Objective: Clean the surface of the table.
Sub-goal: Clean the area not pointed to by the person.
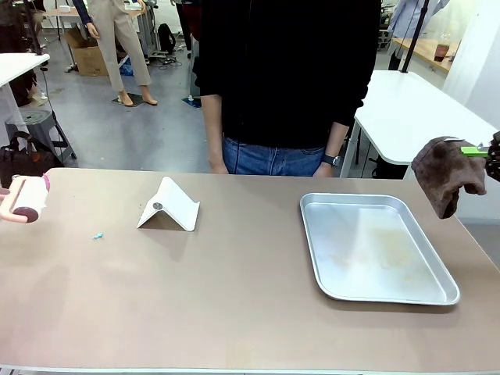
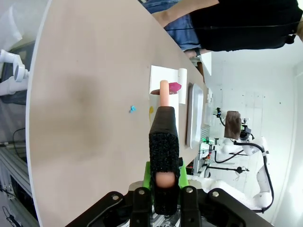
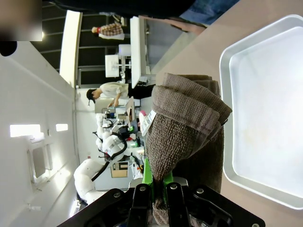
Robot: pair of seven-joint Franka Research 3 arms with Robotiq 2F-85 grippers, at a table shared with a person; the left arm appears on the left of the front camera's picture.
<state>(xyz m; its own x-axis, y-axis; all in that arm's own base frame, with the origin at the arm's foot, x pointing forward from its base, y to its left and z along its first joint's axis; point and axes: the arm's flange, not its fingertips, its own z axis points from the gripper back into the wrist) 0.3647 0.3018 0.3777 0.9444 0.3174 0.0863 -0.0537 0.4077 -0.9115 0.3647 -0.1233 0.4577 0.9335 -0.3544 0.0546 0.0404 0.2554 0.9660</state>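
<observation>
While hovering off both ends of the tabletop [image 1: 234, 312] and not yet touching it, apparently preparing the first pass of the cleaning rather than wiping. Clamping the left fingers [image 2: 148, 178] shut on the black padded grip of a lint roller [image 1: 27, 199], and holding its drum in the air at the left end. Pinching the right fingers [image 3: 142, 196] shut on a folded brown cloth [image 1: 447, 172], dangling it in the air beyond the right end, near a silver tray [image 1: 375, 250] but clear of it. Facing the tabletop lying broad and beige across the front view, between the robot and a person [image 1: 281, 78] standing at the far side. Finding on it one small blue scrap [image 1: 98, 234] toward the left, near a white folded stand [image 1: 170, 205], and the tray lying flat on the right part, with faint smears inside. Judging the scrap to be the nearest work for the roller: needing to bring the left arm down and inward, setting the drum flat on the surface short of the scrap, then rolling over it without knocking the stand. Judging the cloth to be meant for the bare middle: needing to lower it until touching, pressing lightly, and steering around the tray.
</observation>
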